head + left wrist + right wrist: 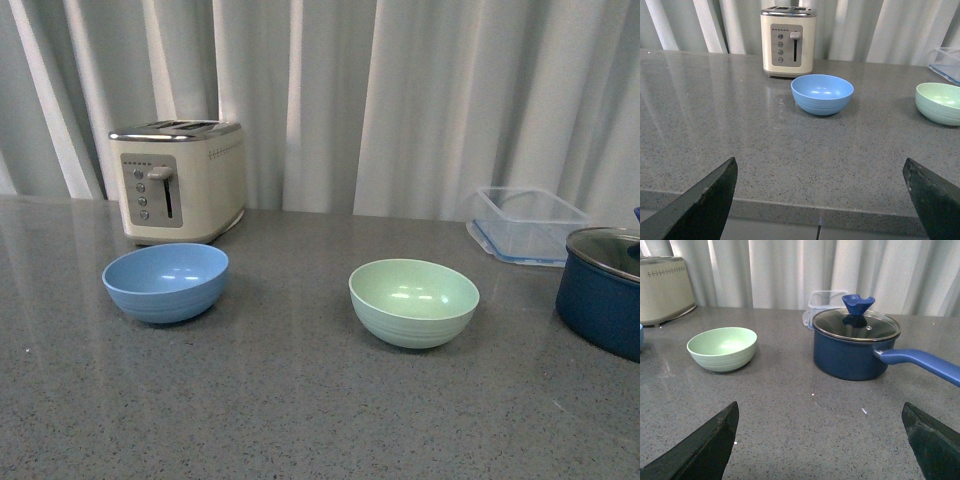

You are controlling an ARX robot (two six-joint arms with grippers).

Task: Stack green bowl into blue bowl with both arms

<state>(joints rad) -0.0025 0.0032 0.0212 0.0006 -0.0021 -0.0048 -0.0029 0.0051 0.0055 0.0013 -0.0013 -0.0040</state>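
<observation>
The blue bowl (166, 281) sits upright and empty on the grey counter at the left, in front of the toaster. The green bowl (414, 301) sits upright and empty at centre right, well apart from it. Neither arm shows in the front view. In the left wrist view my left gripper (820, 200) is open and empty over the counter's near edge, far short of the blue bowl (822, 94); the green bowl (939, 102) is off to one side. In the right wrist view my right gripper (820, 440) is open and empty above the counter, short of the green bowl (722, 348).
A cream toaster (178, 180) stands behind the blue bowl. A clear plastic container (526, 224) sits at the back right. A dark navy pot with a glass lid (605, 288) stands at the right edge; its long blue handle (920, 363) reaches toward my right gripper. White curtains hang behind.
</observation>
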